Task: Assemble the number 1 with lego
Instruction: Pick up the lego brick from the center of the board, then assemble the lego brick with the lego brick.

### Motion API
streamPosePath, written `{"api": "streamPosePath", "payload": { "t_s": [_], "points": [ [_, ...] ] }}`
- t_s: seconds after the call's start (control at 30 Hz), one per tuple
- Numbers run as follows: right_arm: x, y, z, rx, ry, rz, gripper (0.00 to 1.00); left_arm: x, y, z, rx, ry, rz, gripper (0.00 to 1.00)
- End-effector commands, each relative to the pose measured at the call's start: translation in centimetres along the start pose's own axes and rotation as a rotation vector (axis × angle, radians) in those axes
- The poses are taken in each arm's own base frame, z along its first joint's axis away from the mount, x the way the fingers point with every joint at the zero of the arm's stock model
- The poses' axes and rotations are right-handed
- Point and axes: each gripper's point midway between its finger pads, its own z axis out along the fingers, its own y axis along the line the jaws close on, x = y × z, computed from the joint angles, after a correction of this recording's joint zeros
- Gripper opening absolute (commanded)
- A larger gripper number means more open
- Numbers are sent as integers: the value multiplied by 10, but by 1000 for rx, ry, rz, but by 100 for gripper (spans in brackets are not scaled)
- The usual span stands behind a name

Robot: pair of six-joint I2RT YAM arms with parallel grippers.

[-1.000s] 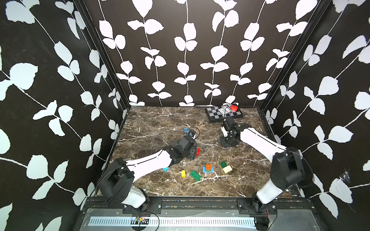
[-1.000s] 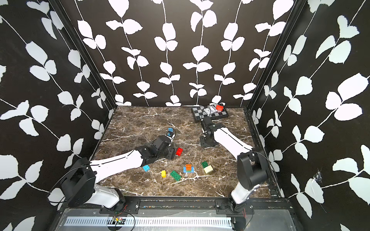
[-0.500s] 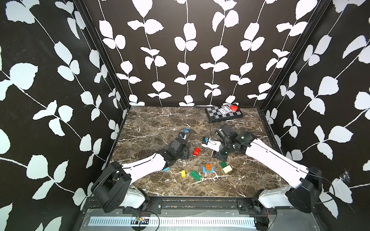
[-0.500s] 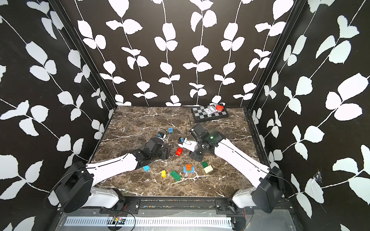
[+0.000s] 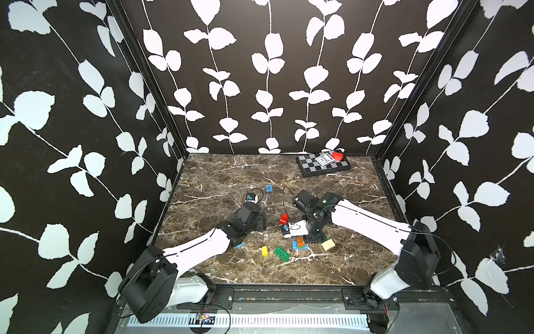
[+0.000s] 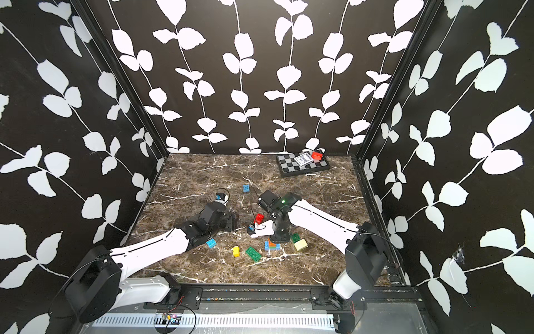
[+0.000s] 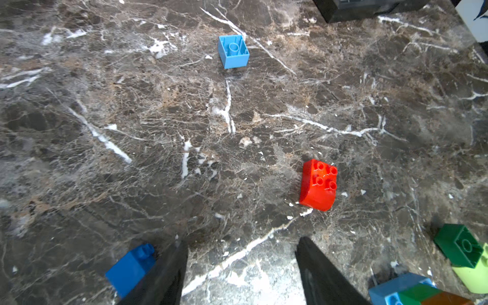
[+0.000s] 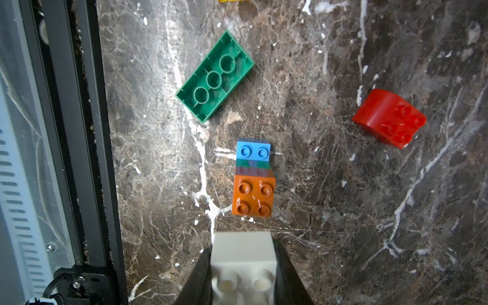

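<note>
My right gripper is shut on a white lego brick, its studs facing the camera. It hangs just above a small stack of orange, green and light blue bricks, which shows in both top views. A red curved brick lies between the two arms. My left gripper stands open and empty over bare marble, left of the red brick. A blue brick lies beside one of its fingers.
Loose lego lies near the front: a green oblong, a yellow brick, a cream one and a dark green one. A light blue brick sits farther back. A chessboard lies at the back right.
The right arm has swung from the back toward the front middle, carrying the white brick over the stack. The left gripper has drawn back leftward from the red brick.
</note>
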Motion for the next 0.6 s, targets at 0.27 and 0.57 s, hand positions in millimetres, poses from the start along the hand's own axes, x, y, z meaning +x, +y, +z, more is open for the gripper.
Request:
{"api": "streamPosePath", "payload": {
  "t_s": [0.27,0.57],
  "points": [
    [-20,-11,15,-1,-8,-38,26,-1,16,-10,-44,-36,-23,68],
    [-16,-15,24,14,31,-15,26,0,16,-10,-41,-31,-19,68]
  ]
}}
